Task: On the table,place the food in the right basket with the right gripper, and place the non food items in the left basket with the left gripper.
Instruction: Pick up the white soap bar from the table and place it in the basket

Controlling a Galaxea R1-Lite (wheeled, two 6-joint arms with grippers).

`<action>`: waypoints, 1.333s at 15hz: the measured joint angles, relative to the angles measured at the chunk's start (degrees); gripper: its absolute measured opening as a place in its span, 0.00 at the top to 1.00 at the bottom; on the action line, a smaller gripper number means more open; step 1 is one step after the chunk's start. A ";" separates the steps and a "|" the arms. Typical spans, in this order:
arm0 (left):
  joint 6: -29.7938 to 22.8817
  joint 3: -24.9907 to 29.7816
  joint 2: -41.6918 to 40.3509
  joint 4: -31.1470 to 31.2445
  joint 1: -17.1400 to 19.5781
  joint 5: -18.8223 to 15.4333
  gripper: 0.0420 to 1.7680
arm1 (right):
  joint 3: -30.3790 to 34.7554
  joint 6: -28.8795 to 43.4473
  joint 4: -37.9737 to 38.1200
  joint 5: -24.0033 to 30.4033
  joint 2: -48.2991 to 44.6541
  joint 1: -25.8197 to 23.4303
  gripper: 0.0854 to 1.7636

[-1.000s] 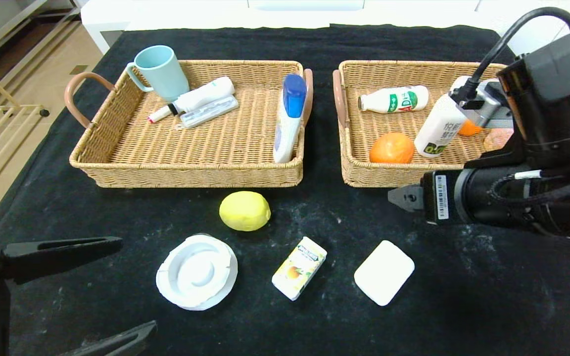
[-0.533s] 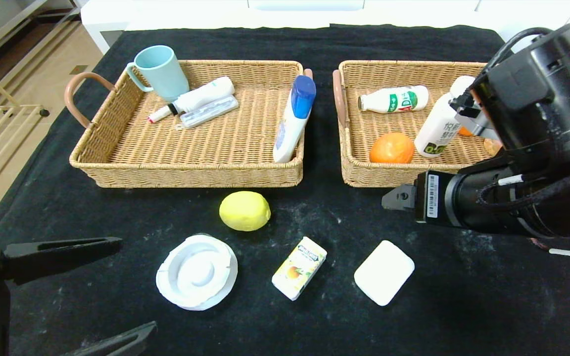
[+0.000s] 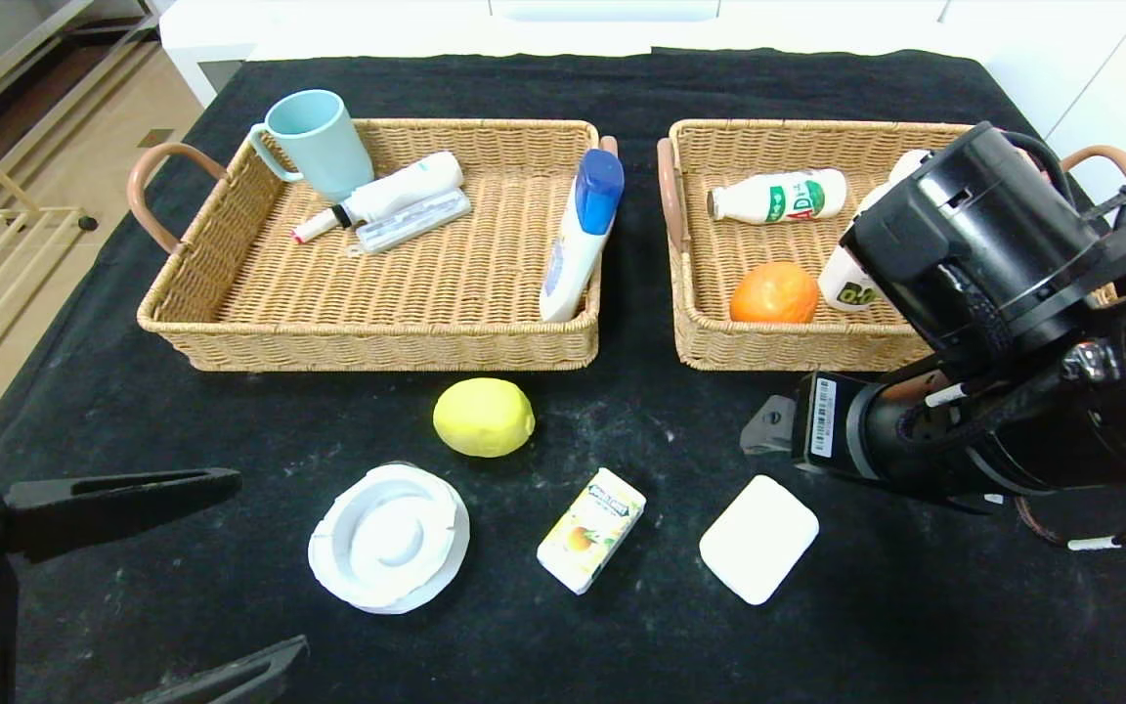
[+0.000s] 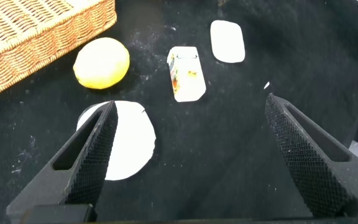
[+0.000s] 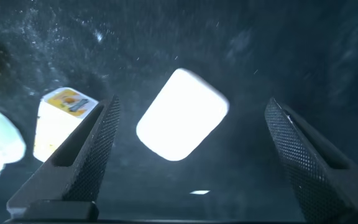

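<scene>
On the black table lie a yellow lemon [image 3: 483, 418], a small juice box [image 3: 590, 529], a white rounded pad [image 3: 758, 538] and a white round dish [image 3: 389, 537]. My right gripper [image 3: 768, 432] hangs open just above the pad's far side. In the right wrist view the pad [image 5: 182, 115] shows between the wide-open fingers [image 5: 92, 155], untouched. My left gripper [image 3: 270, 562] rests open and empty at the front left, next to the dish [image 4: 132, 140]. The left basket [image 3: 377, 337] and the right basket [image 3: 710, 347] stand behind.
The left basket holds a blue cup [image 3: 319, 142], a white tube [image 3: 382, 196], a clear case [image 3: 411, 220] and a blue-capped bottle [image 3: 578, 230] leaning on its rim. An orange [image 3: 773, 291] and a milk bottle [image 3: 778, 196] lie in the right basket, partly behind my right arm.
My right arm has swung forward from the right basket's front and lowered toward the white pad. The blue-capped bottle tipped against the left basket's rim. The left arm has not moved.
</scene>
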 joint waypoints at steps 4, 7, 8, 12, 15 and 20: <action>0.07 0.01 0.00 0.00 -0.04 -0.02 0.03 | -0.50 5.79 0.37 2.49 2.58 -0.10 0.03; 0.18 0.09 0.00 0.00 -0.04 -0.05 0.03 | -0.55 8.06 0.54 2.96 4.68 -0.16 0.03; 0.18 0.10 0.00 0.00 -0.06 -0.06 0.03 | -0.55 8.86 0.56 3.01 5.01 -0.16 0.03; 0.18 0.10 -0.05 0.00 -0.06 -0.09 0.03 | -0.91 12.50 2.40 5.63 5.62 -0.16 0.03; 0.18 0.10 -0.07 0.00 -0.06 -0.09 0.03 | -1.33 13.15 3.58 5.90 5.90 -0.05 0.03; 0.24 0.21 -0.11 0.09 -0.04 -0.11 0.03 | -1.41 14.51 4.47 5.94 8.00 0.33 0.03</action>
